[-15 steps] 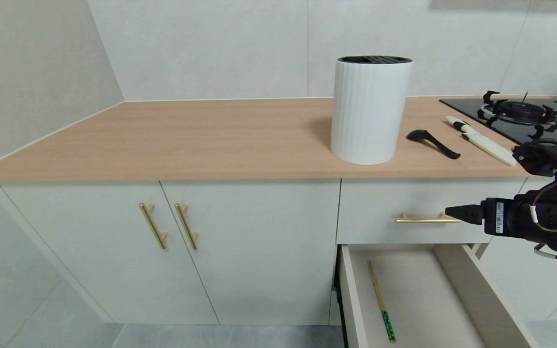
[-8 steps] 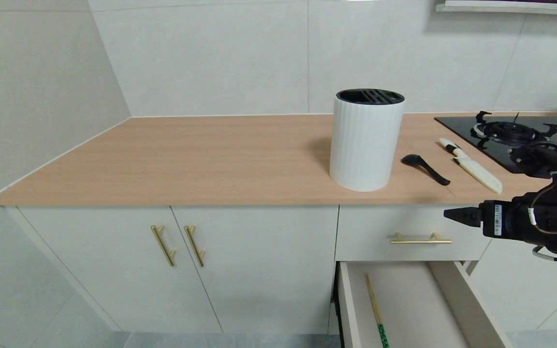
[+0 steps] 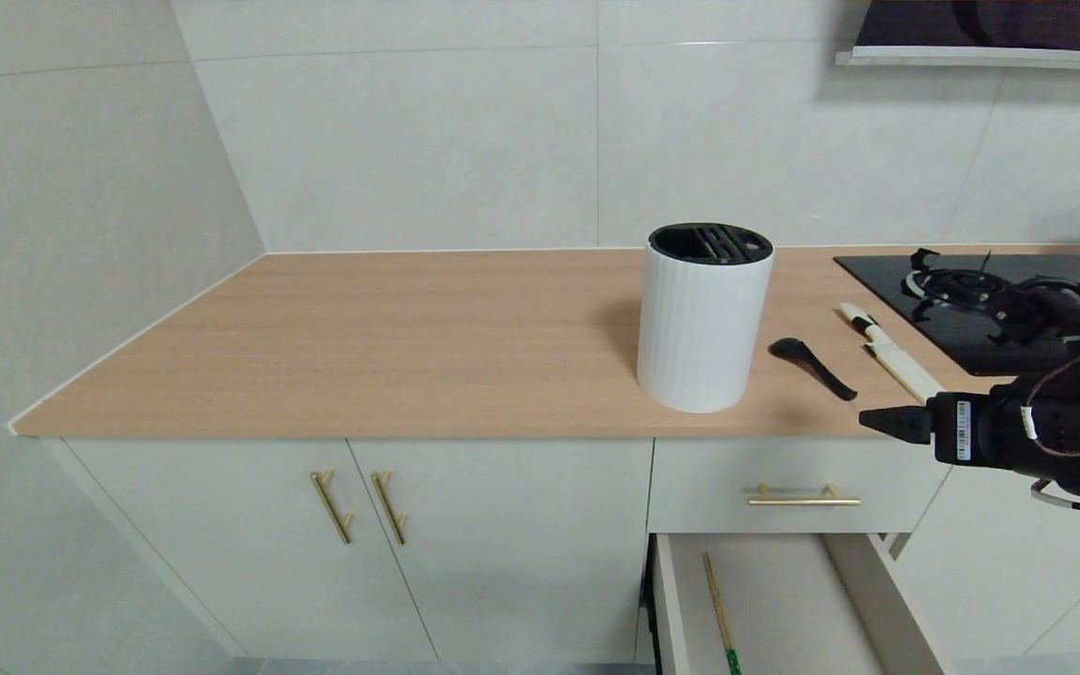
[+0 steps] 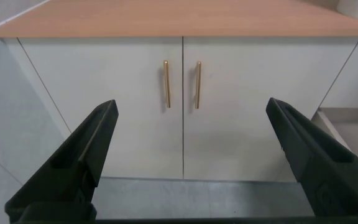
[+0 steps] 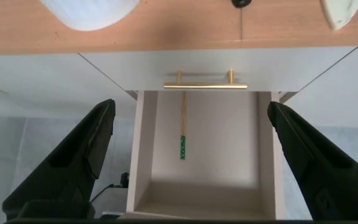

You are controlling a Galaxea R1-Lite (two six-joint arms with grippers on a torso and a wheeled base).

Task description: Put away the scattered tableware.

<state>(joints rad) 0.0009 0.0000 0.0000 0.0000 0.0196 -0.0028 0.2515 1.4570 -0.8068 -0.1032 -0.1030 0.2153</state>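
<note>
The right claw (image 5: 190, 107) stands wide open. Its two dark fingers (image 5: 73, 168) are far apart, gripping nothing and touching nothing. Between them the pulled-out drawer (image 5: 143, 155) shows, with the chopsticks (image 5: 183, 127) lying in it. The left claw (image 4: 190, 106) is spread just as wide and holds nothing (it faces a pair of cabinet doors (image 4: 123, 106) with gold bar handles).

The white ribbed holder (image 3: 704, 328) stands upright on the wooden counter (image 3: 409, 347), near the front edge, with its black slotted top facing up. A black spoon (image 3: 810, 366) lies just right of the holder, apart from it. Farther right of the holder is a pale knife (image 3: 887, 354), near the spoon but not touching it. Well right of the holder, past the knife, sits a black stove (image 3: 962, 319).

Below the holder and slightly to its right is a shut drawer front with a gold handle (image 3: 803, 497), and the open drawer is directly under that. The chopsticks lie lengthwise in it, near the wall on the holder's side, green ends toward the drawer's front.

The right arm is held level in front of the counter edge, right of the holder and lower than its base. Its claw tip points toward the holder's side, and the arm crosses the knife's near end in the head view. The left claw is aimed at the cabinet doors, which lie below and left of the holder.
</note>
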